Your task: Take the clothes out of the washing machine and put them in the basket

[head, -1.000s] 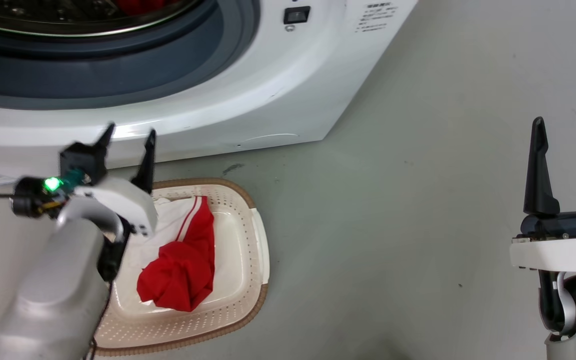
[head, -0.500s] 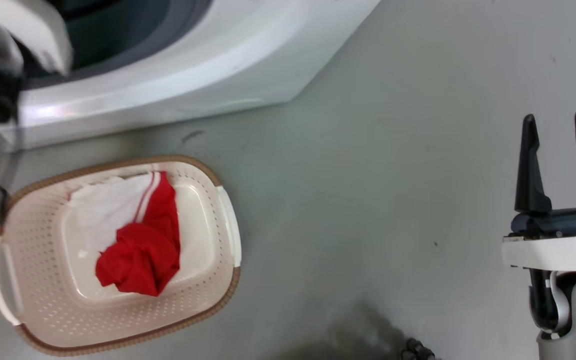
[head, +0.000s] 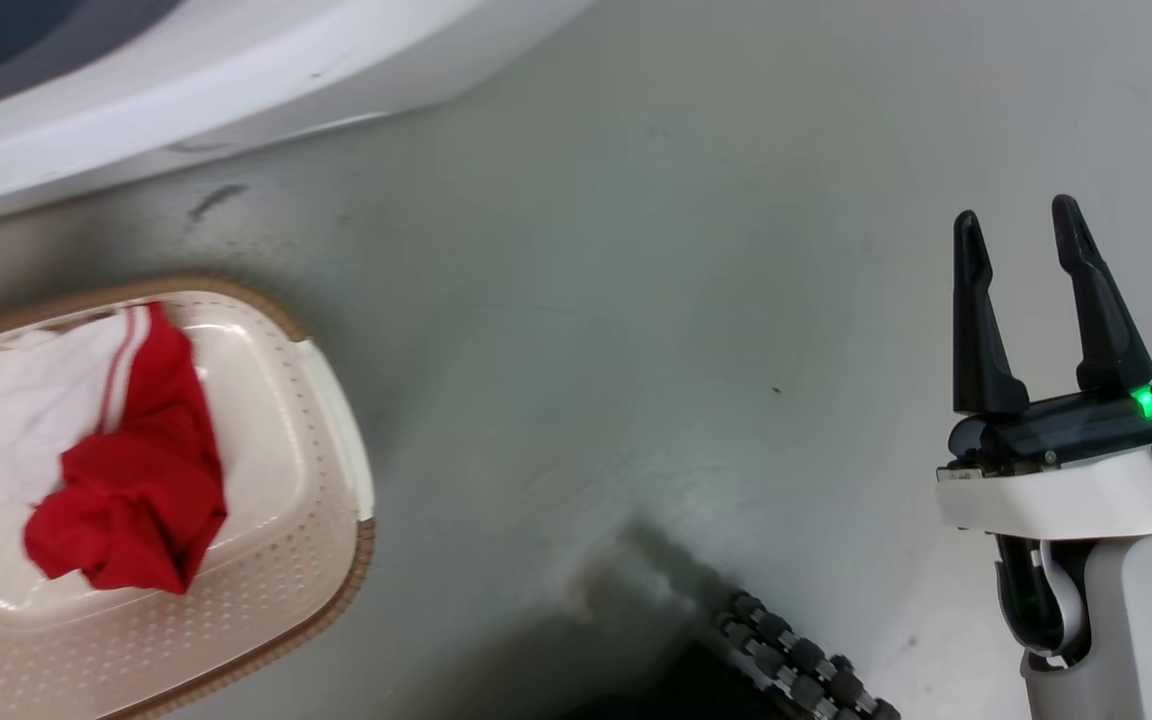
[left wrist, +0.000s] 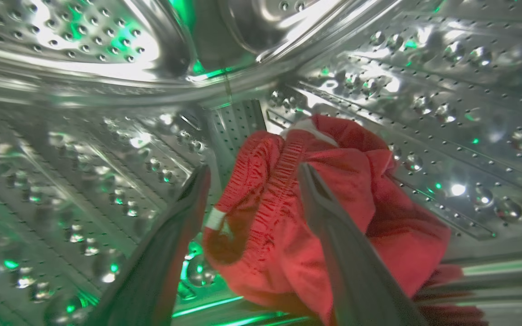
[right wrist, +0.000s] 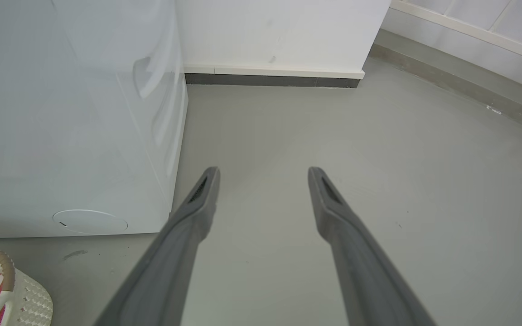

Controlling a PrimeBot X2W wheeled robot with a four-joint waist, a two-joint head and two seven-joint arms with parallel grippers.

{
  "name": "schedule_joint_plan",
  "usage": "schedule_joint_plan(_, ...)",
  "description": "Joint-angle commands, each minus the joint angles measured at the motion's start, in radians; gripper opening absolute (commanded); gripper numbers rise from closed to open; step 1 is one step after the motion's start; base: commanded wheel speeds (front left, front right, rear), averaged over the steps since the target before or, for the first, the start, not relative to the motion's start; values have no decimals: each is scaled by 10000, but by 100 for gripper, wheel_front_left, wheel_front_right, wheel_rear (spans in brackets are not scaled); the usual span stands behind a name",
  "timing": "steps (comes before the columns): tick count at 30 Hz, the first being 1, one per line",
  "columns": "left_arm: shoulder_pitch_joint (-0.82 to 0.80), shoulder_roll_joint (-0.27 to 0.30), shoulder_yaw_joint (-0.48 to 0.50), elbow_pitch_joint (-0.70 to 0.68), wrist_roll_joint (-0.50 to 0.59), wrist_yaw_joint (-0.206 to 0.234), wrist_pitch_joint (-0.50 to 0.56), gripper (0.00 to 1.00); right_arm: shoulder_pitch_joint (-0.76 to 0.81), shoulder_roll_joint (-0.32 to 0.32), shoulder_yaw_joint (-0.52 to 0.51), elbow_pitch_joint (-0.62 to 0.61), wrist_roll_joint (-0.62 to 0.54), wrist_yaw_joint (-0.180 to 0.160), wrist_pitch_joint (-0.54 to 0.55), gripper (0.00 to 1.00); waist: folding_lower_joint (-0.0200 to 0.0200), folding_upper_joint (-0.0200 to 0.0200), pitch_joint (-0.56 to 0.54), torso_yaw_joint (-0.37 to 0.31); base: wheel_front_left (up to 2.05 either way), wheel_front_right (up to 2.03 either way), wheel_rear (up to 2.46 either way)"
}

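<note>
The left hand (left wrist: pixel 254 168) is inside the perforated steel drum (left wrist: pixel 84 149) of the washing machine (head: pixel 236 70). Its two fingers are wide apart and grip nothing. A crumpled red garment (left wrist: pixel 265 226) lies on the drum wall, from the centre of the left wrist view toward 4 o'clock. Its gathered elastic band runs up between the two fingers, and the finger on the right crosses in front of the cloth. I cannot tell if this finger touches it. In the head view the white front of the washing machine is at 11 o'clock, and the basket (head: pixel 336 560) stands on the grey floor (head: pixel 586 300) at 8 o'clock, near the machine but apart from it. A red-and-white garment (head: pixel 136 490) lies in the basket, with the white part and thin white stripes toward the machine and the red part bunched at the middle. The right hand (head: pixel 1016 215) is at 4 o'clock, well apart from the basket, over bare floor, its fingers spread and empty. In the right wrist view the same hand (right wrist: pixel 263 172) points along the floor, with the machine's side (right wrist: pixel 61 113) at 10 o'clock and a corner of the basket (right wrist: pixel 30 299) at 8 o'clock.
</note>
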Motion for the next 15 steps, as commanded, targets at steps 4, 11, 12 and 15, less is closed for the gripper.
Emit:
schedule_joint_plan(4, -635, -254, -234, 796, 101, 124, 730, 100, 222, 14, 94, -130, 75, -9, -20, 100, -1, 0, 428, -404, 0, 0, 0)
schedule_joint_plan(11, -746, -562, -545, 1776, 25, -95, 1553, 100, 491, 12, 89, -323, 121, -10, -20, 100, -1, 0, 542, -396, 0, 0, 0)
schedule_joint_plan(12, -731, -603, -583, 1882, 8, -127, 1627, 100, 531, 12, 81, -342, 138, -9, -20, 100, -1, 0, 557, -392, 0, 0, 0)
schedule_joint_plan(15, -679, -644, -747, 2181, 86, -204, 1757, 100, 607, 12, 66, -409, 144, -9, -20, 100, -1, 0, 590, -378, 0, 0, 0)
